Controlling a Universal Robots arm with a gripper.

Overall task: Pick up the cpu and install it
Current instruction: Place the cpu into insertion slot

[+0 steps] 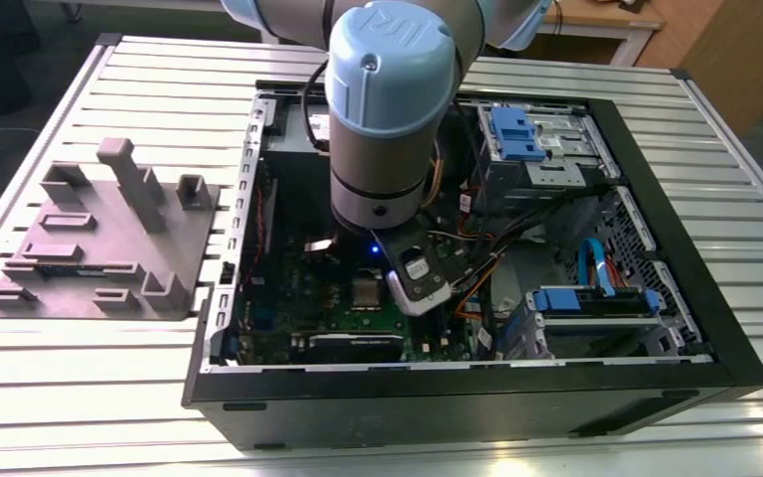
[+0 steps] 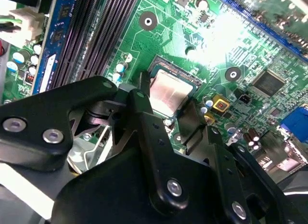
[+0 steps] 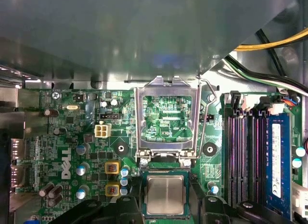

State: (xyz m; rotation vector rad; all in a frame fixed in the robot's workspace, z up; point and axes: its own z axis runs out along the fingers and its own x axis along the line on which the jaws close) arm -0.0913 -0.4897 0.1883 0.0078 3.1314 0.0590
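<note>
The cpu (image 3: 165, 195), a silvery square chip, rests in the dark socket (image 3: 166, 172); we cannot tell if the end effector (image 2: 167, 101) grips it; seat it level.

On the table (image 1: 90, 397): computer case (image 1: 488, 412) lying open side up, centre to the exterior view's right; holder block (image 1: 96, 243) just beside it on the exterior view's left. The arm (image 1: 381, 109) comes down into the case from the far side. Inside, motherboard (image 3: 72, 137) flat on the case floor toward the exterior view's left, drive cages (image 1: 540, 139) toward its right. The cpu (image 3: 165, 197) sits in its socket on the board. The tool (image 3: 166, 185) hangs over it, fingers (image 2: 139, 101) spread to either side, clear of the chip. The socket frame (image 3: 167, 115) stands hinged up just beside the cpu; memory slots (image 3: 245, 156) run alongside both
</note>
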